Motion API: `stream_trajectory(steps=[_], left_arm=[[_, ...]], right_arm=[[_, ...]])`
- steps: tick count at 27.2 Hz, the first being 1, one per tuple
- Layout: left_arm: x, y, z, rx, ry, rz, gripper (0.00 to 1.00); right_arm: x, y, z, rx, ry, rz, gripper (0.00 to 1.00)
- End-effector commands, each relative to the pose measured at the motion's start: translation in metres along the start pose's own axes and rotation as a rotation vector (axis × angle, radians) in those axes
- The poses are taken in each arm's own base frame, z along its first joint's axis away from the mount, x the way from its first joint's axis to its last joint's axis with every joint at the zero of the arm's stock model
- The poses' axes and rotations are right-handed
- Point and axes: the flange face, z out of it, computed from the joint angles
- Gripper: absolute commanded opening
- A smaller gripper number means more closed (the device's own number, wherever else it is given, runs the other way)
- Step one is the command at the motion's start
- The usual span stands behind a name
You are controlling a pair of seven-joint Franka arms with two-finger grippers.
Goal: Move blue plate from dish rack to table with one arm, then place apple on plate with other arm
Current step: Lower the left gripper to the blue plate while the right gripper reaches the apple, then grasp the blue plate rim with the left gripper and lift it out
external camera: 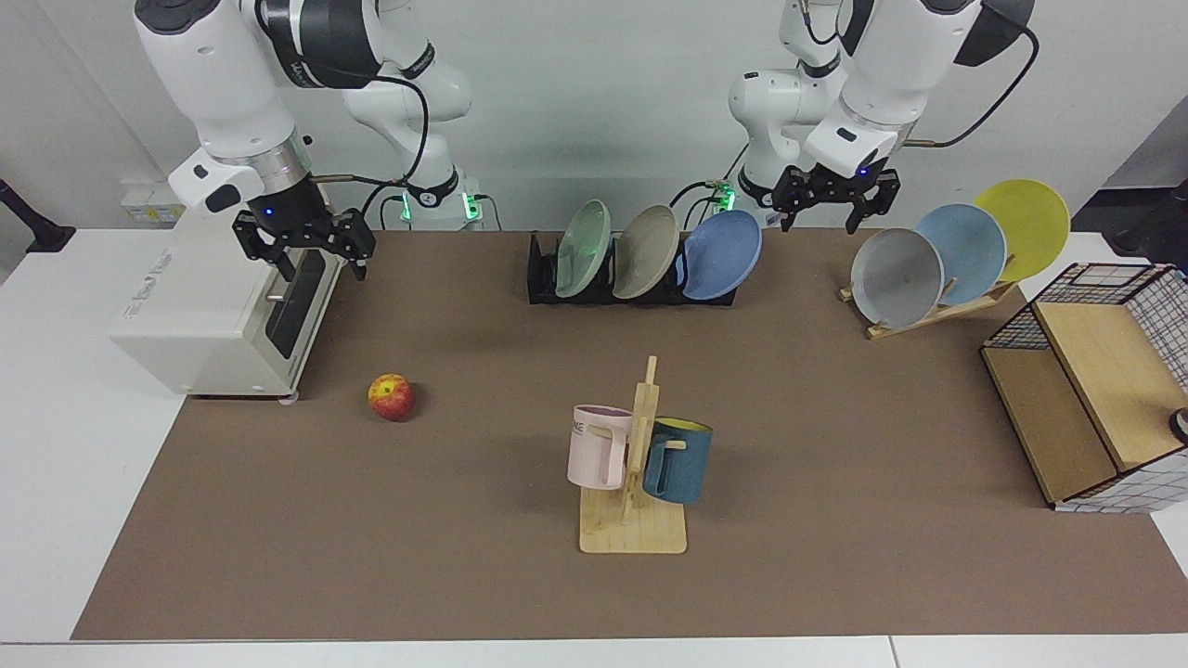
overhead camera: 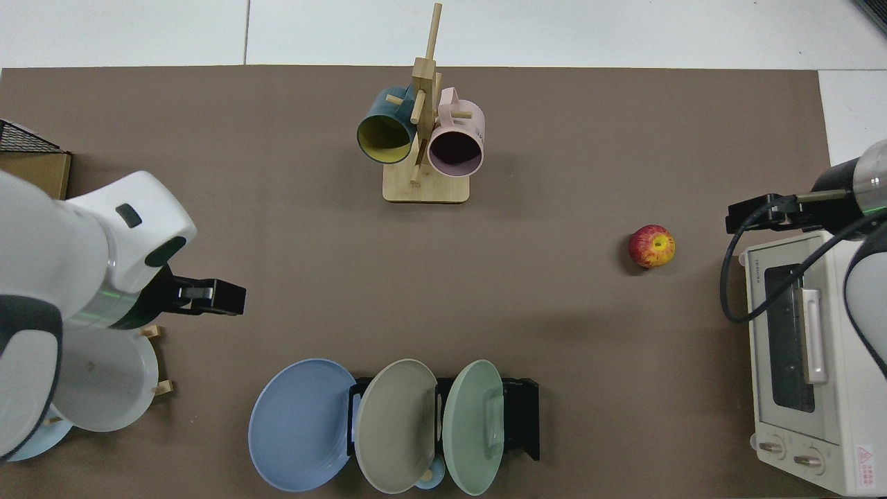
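The blue plate [external camera: 722, 254] [overhead camera: 299, 424] leans in the end slot of the black dish rack [external camera: 543, 278] [overhead camera: 523, 416], beside a beige and a green plate. On the table's brown mat [external camera: 835, 417], the apple [external camera: 391, 397] [overhead camera: 651, 246] lies alone near the toaster oven. My left gripper [external camera: 821, 215] [overhead camera: 215, 296] hangs open and empty in the air, just beside and above the blue plate. Open and empty too, my right gripper [external camera: 320, 264] [overhead camera: 755, 215] hovers over the toaster oven's front, behind the apple.
A white toaster oven [external camera: 223, 306] stands at the mat's edge. A wooden mug stand [external camera: 636, 464] with two mugs sits mid-table. A slanted wood rack [external camera: 928, 311] holds grey, sky-blue and yellow plates. A wire-and-wood crate [external camera: 1095, 390] lies at the far side.
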Motion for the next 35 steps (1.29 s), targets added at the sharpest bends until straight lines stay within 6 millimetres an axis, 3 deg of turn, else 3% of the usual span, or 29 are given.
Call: stream_trajectory(steps=[1, 5, 9, 12, 17, 23, 26, 28, 30, 32, 35], left_arm=[[-0.043, -0.009, 0.038, -0.015, -0.009, 0.034, 0.99], [-0.051, -0.001, 0.088, -0.002, -0.058, 0.05, 0.99], [-0.064, 0.0, 0.119, -0.041, -0.055, 0.034, 0.99], [-0.078, 0.005, 0.157, -0.045, -0.13, 0.038, 0.99], [-0.092, 0.008, 0.171, -0.084, -0.152, 0.056, 0.99], [-0.102, 0.012, 0.201, -0.116, -0.202, 0.063, 0.98], [-0.102, 0.013, 0.203, -0.117, -0.201, 0.07, 0.94], [-0.103, 0.016, 0.203, -0.124, -0.201, 0.071, 0.89], [-0.103, 0.018, 0.204, -0.123, -0.202, 0.072, 0.78], [-0.103, 0.019, 0.204, -0.122, -0.202, 0.075, 0.54], [-0.103, 0.03, 0.205, -0.109, -0.193, 0.101, 0.3]], right_arm=[[0.008, -0.004, 0.016, 0.015, 0.017, 0.028, 1.0], [0.023, -0.007, 0.041, 0.011, 0.021, 0.031, 1.0], [0.034, -0.009, 0.069, 0.007, 0.012, 0.029, 1.0], [0.037, -0.011, 0.091, 0.006, 0.02, 0.028, 1.0], [0.032, -0.012, 0.139, 0.007, 0.035, 0.027, 1.0], [0.025, -0.012, 0.185, 0.005, 0.02, 0.031, 1.0], [0.027, -0.013, 0.203, 0.002, 0.02, 0.025, 1.0], [0.025, -0.012, 0.22, -0.001, 0.007, 0.024, 1.0], [0.025, -0.012, 0.233, -0.003, -0.001, 0.02, 1.0], [0.024, -0.012, 0.245, -0.005, -0.007, 0.017, 1.0], [0.02, -0.012, 0.263, -0.007, -0.015, 0.014, 1.0]])
